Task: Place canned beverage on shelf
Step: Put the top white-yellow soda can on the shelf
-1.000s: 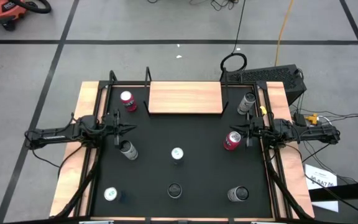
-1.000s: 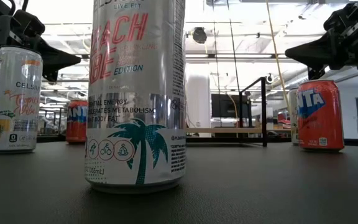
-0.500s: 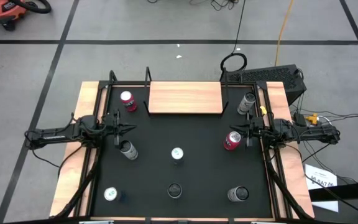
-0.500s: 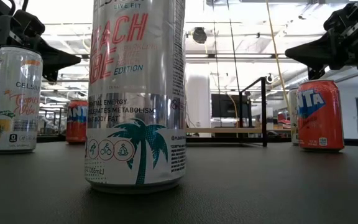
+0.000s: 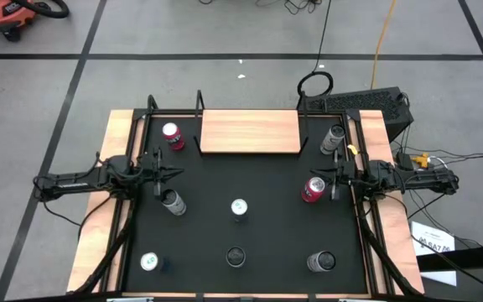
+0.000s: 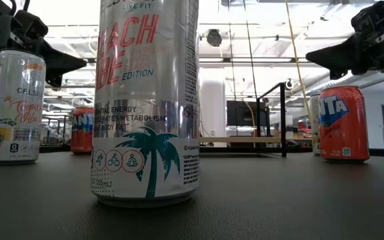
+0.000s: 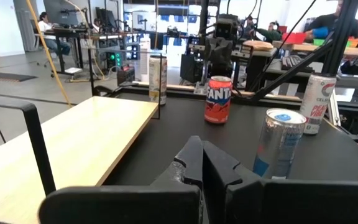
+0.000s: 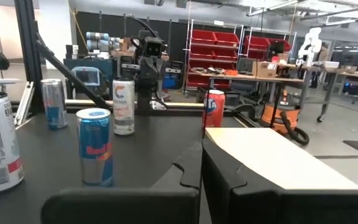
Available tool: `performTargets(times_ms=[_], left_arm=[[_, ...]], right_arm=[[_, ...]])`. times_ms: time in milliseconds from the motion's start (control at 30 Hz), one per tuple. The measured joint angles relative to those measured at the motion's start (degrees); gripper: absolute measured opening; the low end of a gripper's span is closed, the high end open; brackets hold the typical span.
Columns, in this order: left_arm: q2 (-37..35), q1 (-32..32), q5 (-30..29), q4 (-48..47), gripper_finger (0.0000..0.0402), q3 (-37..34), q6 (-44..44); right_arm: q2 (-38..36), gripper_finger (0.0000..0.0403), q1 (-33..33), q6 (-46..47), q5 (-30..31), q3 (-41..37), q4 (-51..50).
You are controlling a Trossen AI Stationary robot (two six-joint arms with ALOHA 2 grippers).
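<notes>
Bench (image 5: 267, 231) first: nothing on it has really budged over the last second. All eight cans stand where they were, and the shelf (image 5: 250, 132) at the far edge is still bare, not a single canned beverage on it. Left arm (image 5: 99, 179) hangs over its side of the bench with its jaws pressed together and empty, tips just short of the silver can (image 5: 173, 201). Right arm (image 5: 392, 178) mirrors it, jaws also pressed shut on nothing, right beside the red can (image 5: 313, 189). The only change I can spot is in the low view, where the right arm creeps a hair toward the frame edge. So my guess is the task hasn't properly started and that red can might be the first pick, but the jaws would have to spread first. View-wise, the overhead gives the whole layout and the empty shelf, while the low view is mostly hogged by one tall can (image 6: 145, 100) and barely shows the shelf. The left wrist view shows the bare shelf board (image 7: 73, 143) up close.
</notes>
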Motion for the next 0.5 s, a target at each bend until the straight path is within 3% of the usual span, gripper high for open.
performTargets(times_ms=[133,300,500], left_arm=[[-0.02,0.01,0.02,0.51,0.0000,-0.02,-0.94],[-0.02,0.00,-2.72,4.28,0.0000,-0.02,-12.32],[0.33,0.00,-9.31,6.68,0.0000,0.86,-15.05]], right_arm=[[0.00,0.0000,0.02,1.29,0.00,0.00,0.37],[0.02,0.0000,0.02,2.73,0.12,-0.02,5.44],[0.00,0.0000,0.00,15.93,11.64,-0.02,22.73]])
